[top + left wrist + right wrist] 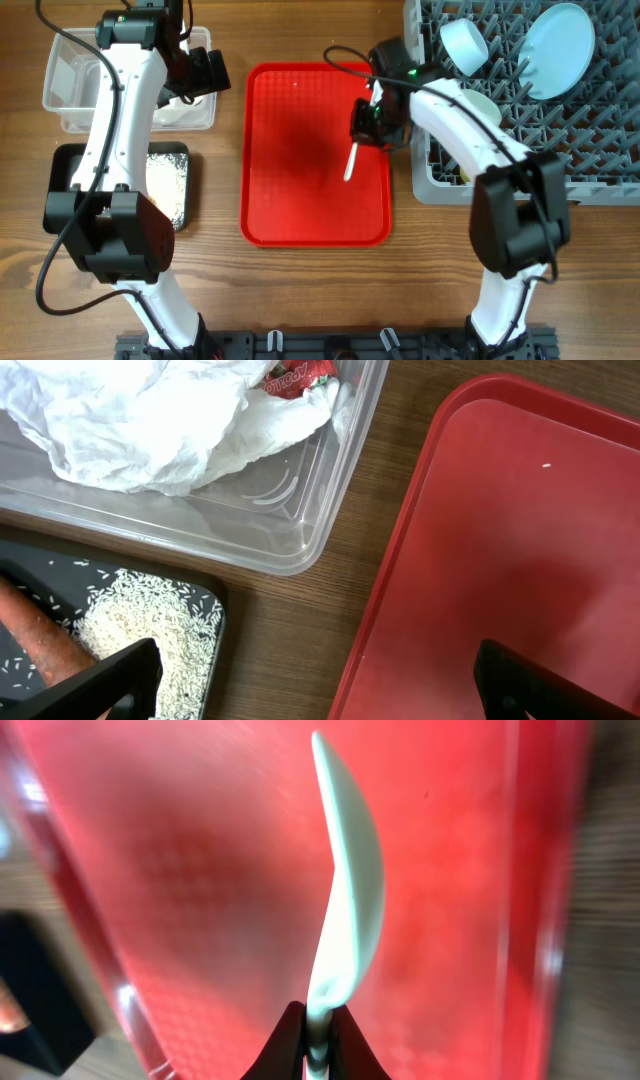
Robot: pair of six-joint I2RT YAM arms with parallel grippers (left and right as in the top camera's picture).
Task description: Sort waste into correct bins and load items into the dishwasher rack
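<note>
Over the red serving tray (300, 200), the right tool (318, 1045) pinches the white plastic spoon (352, 890) by its handle tip

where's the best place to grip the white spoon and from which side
Grip the white spoon by the handle's end, coming in along its length from behind, as the right gripper does now. The handle is narrow and fits between the fingers, while the bowl is broad, curved and would likely slip. Held this way, the bowl points clear ahead.
</note>
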